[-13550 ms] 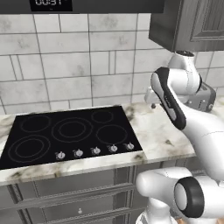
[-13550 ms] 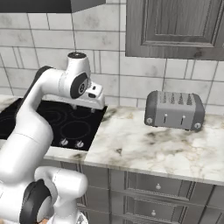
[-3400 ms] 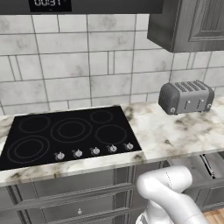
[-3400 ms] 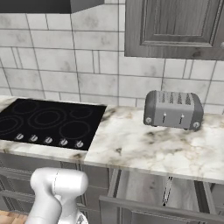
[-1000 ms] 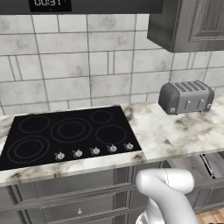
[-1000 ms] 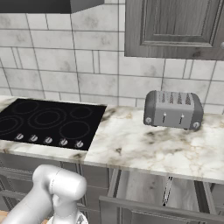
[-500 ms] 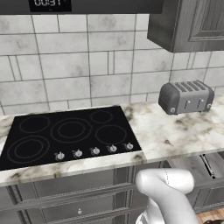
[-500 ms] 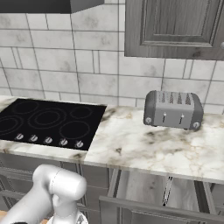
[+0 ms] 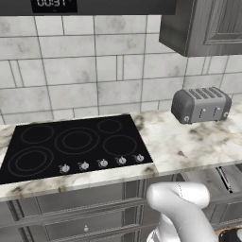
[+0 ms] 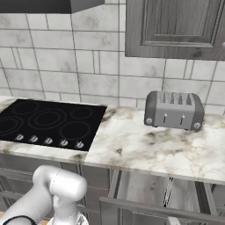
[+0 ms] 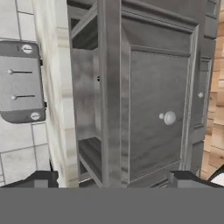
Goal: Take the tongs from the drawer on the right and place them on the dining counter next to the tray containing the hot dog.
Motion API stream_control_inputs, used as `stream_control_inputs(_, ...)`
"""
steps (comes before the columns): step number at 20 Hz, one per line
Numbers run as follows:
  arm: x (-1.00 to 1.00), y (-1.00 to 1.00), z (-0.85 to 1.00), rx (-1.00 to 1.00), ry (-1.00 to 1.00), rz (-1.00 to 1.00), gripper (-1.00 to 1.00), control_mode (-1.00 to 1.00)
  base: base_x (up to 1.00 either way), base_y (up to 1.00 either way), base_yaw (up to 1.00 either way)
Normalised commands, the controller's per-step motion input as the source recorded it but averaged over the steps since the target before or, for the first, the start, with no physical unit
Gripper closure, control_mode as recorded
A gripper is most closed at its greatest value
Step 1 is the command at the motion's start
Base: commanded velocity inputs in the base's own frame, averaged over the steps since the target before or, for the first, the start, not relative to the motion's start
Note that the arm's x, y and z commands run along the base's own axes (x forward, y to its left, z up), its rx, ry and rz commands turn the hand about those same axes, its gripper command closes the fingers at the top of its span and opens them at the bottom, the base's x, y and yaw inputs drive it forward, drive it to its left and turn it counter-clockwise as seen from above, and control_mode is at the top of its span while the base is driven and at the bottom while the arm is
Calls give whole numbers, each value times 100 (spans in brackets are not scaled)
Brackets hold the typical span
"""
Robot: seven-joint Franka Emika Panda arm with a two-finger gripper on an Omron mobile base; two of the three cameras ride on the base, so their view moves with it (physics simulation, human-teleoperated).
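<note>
Now hovering at the pulled-out drawer

Seen from the hand, the gripper (image 11: 111,179) is holding its fingers spread wide and empty, facing the drawer (image 11: 144,109) front with its round knob. From the right base view, slim tongs (image 10: 167,191) are lying inside the drawer, below the toaster (image 10: 174,110).

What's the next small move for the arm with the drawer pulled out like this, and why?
Probably raise the open gripper and tip it down over the tongs. The drawer already stands pulled out under the marble worktop, the tongs lie inside as a thin dark strip, and the fingertips stand wide apart holding nothing.
</note>
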Motion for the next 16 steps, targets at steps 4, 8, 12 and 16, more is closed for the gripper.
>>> stream_control_inputs(4,3,8,0,0,2,6,-100,-100,0,0,0)
stream_control_inputs(8,18,1,4,0,15,6,-100,-100,0,0,0)
stream_control_inputs(12,17,0,18,0,14,5,-100,-100,0,0,0)
stream_control_inputs(16,19,0,9,0,14,4,-100,-100,0,0,0)
